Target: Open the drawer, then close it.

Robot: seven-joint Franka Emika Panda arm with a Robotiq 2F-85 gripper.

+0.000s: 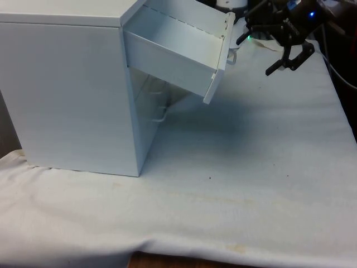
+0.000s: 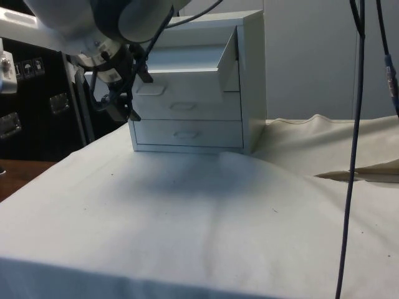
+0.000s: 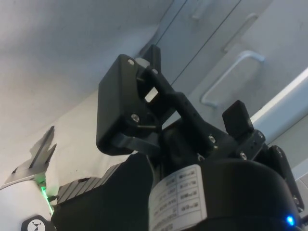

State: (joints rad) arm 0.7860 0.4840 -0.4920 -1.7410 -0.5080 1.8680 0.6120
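The top drawer [image 1: 177, 51] of the white, box-shaped chest of drawers [image 1: 67, 89] stands pulled well out. In the front view it juts from the chest's upper corner towards the front view's right, its shallow white tray open to the camera and its front panel hanging over the cloth. In the side view the same drawer [image 2: 187, 59] sticks out above the two lower drawers, both of which sit flush in the cabinet [image 2: 249, 81]. The chest rests on the white cloth-covered table [image 1: 245, 184], on the front view's left side, its plain side wall facing that camera.

The black two-finger gripper [image 1: 289, 60] hangs in the air just beyond the drawer's front panel, near it but not touching, to the front view's right. In the side view the gripper [image 2: 123, 93] is in front of the drawer faces, apart from them. Its fingers [image 3: 120, 106] stand spread apart with nothing between them. The wrist view shows a white loop handle [image 3: 231, 77] on a drawer face beyond the fingers.
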